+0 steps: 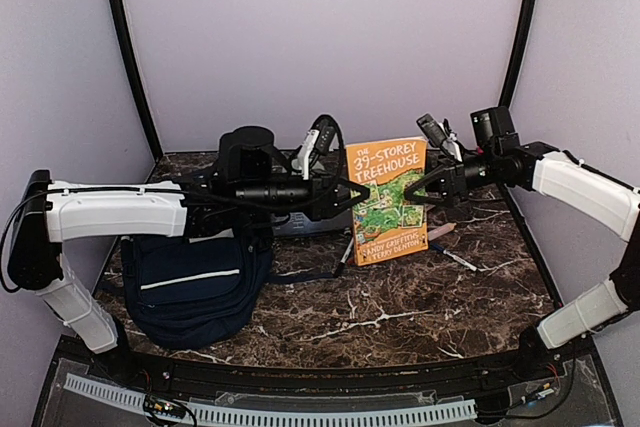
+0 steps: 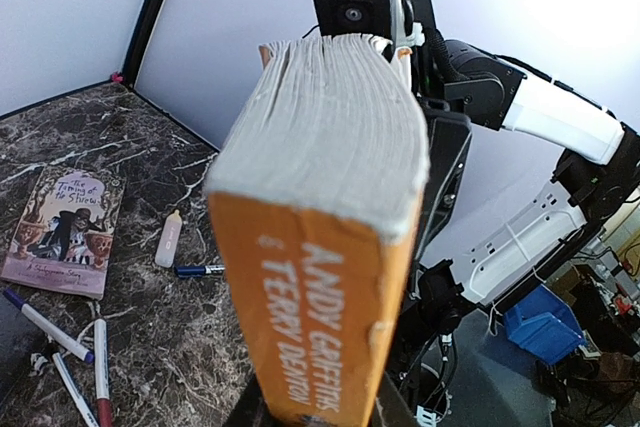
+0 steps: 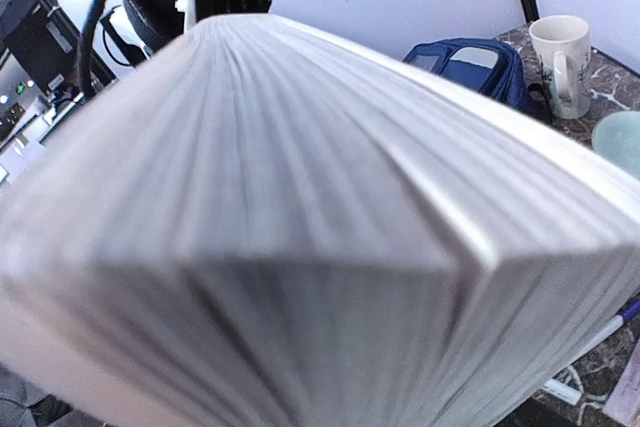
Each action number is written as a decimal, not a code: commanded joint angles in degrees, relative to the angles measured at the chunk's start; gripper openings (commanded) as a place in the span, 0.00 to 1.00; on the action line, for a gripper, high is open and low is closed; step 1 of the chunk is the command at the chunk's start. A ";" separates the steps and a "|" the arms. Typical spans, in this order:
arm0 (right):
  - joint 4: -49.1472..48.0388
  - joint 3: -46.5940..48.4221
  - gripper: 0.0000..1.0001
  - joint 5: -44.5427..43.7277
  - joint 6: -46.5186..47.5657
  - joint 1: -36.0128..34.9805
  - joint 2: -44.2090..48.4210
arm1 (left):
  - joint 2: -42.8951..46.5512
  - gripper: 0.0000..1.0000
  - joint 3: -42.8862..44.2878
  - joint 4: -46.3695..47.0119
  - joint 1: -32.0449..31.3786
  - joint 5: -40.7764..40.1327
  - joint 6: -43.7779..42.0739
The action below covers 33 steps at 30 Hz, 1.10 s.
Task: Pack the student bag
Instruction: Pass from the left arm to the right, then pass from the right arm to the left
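Note:
The student bag (image 1: 195,282), navy with a thin white stripe, lies at the front left of the marble table under my left arm; it also shows in the right wrist view (image 3: 470,67). An orange paperback (image 1: 388,202) hangs upright above the middle of the table. My left gripper (image 1: 350,192) is shut on its spine edge, and the spine (image 2: 320,327) fills the left wrist view. My right gripper (image 1: 432,183) is shut on the book's right page edge (image 3: 300,197), which blocks that camera and hides the fingers there.
A second book (image 2: 65,232), several pens (image 2: 60,342), a blue marker (image 2: 200,270) and a small pale stick (image 2: 168,239) lie on the table below the paperback. A mug (image 3: 560,62) stands beside the bag. More pens (image 1: 455,259) lie right of centre.

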<state>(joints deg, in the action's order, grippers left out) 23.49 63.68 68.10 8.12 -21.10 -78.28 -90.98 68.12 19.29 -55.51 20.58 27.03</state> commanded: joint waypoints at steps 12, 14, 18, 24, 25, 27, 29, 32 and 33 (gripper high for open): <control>-14.40 -1.65 0.29 5.36 -16.13 -0.29 0.41 | 2.23 0.00 -2.83 7.69 1.10 -3.40 2.79; -14.83 -1.67 0.21 5.23 -16.85 -0.34 0.35 | 1.87 0.00 -3.05 7.70 1.18 -3.29 2.99; -14.79 -1.05 0.10 4.89 -17.26 -0.34 0.11 | 0.69 0.42 -4.38 9.23 1.45 -4.26 4.88; -14.44 -0.61 0.06 4.47 -17.31 -0.29 -0.46 | -4.54 0.53 -3.37 13.34 1.45 0.90 7.64; -14.28 -0.59 0.06 4.38 -17.17 -0.30 -0.55 | -5.08 0.49 -3.41 14.38 1.45 1.76 8.06; -13.63 -0.68 0.05 3.96 -16.67 -0.26 -0.51 | -5.64 0.36 -3.80 16.73 1.51 2.78 8.84; -13.31 -1.02 0.06 3.58 -16.17 -0.28 -0.32 | -5.78 0.21 -4.02 17.74 1.54 3.37 9.36; -13.31 -1.86 0.19 2.63 -15.38 -0.25 -0.04 | -5.76 0.02 -4.62 19.46 1.54 3.59 10.82; -13.25 -2.33 0.32 2.13 -14.92 -0.28 0.05 | -5.60 0.00 -5.19 20.75 1.61 3.28 11.58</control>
<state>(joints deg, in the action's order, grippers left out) 13.30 62.13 69.25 -7.81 -20.67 -79.42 -97.19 64.20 33.58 -54.11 22.94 35.92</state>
